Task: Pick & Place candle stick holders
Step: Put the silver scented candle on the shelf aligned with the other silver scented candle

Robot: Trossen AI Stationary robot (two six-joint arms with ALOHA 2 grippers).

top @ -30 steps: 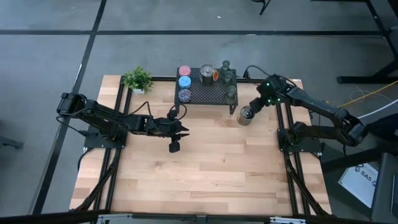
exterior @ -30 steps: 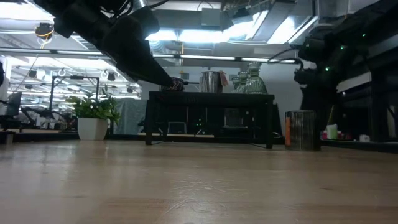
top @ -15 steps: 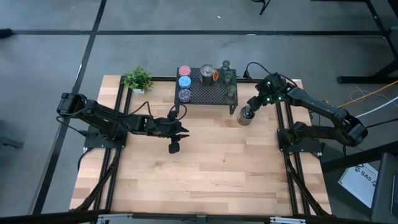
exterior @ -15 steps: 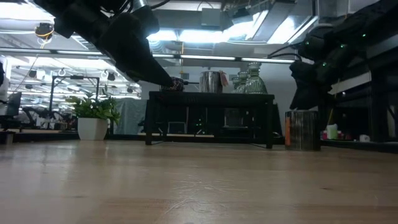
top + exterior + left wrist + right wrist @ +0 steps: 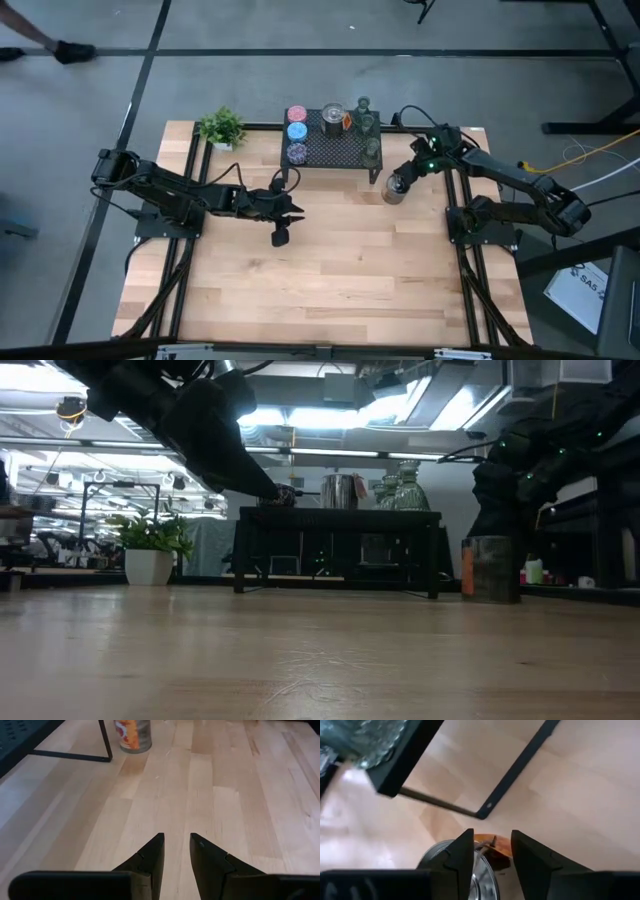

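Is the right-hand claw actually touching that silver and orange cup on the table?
Cannot tell. The right wrist view shows the right gripper fingers just above the silver-and-orange holder, hiding any contact or gap.

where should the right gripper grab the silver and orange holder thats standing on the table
By its rim, from straight above. The silver-and-orange holder stands upright with its round mouth open upward, off the black mesh stand. The right gripper hangs over it, open, so one finger could likely drop inside, one outside.

Grey floor (image 5: 90, 90) with dark seams; bright ceiling lights (image 5: 300, 420).
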